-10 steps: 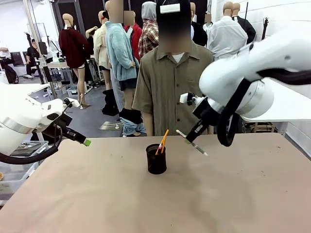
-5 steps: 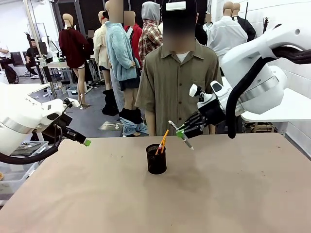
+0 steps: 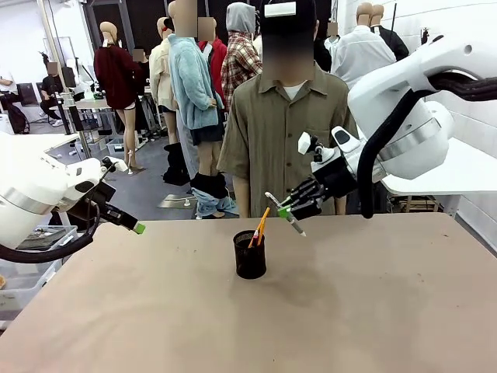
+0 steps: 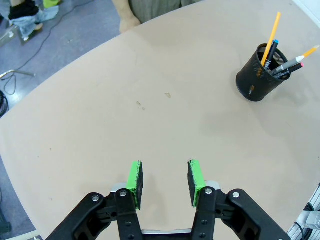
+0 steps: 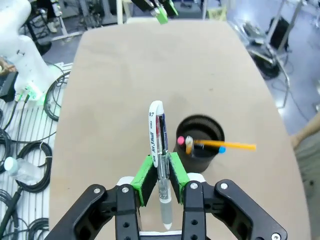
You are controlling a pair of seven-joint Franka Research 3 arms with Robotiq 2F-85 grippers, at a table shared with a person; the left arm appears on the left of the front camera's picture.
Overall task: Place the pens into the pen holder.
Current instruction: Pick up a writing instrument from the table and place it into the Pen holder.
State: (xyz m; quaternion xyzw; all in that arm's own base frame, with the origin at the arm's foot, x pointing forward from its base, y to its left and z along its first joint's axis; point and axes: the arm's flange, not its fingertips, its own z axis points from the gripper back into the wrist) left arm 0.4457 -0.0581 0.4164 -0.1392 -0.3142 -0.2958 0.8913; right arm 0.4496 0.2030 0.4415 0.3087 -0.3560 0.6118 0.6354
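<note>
Between the right pincer's clamped pads, the silver-grey pen hangs above the pen holder.

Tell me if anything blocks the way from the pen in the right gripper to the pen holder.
Nothing visible does. The right gripper holds the silver pen in the air just beside the pen holder, with only open space between them. The holder's mouth is partly taken by the pens already inside, but room remains.
</note>
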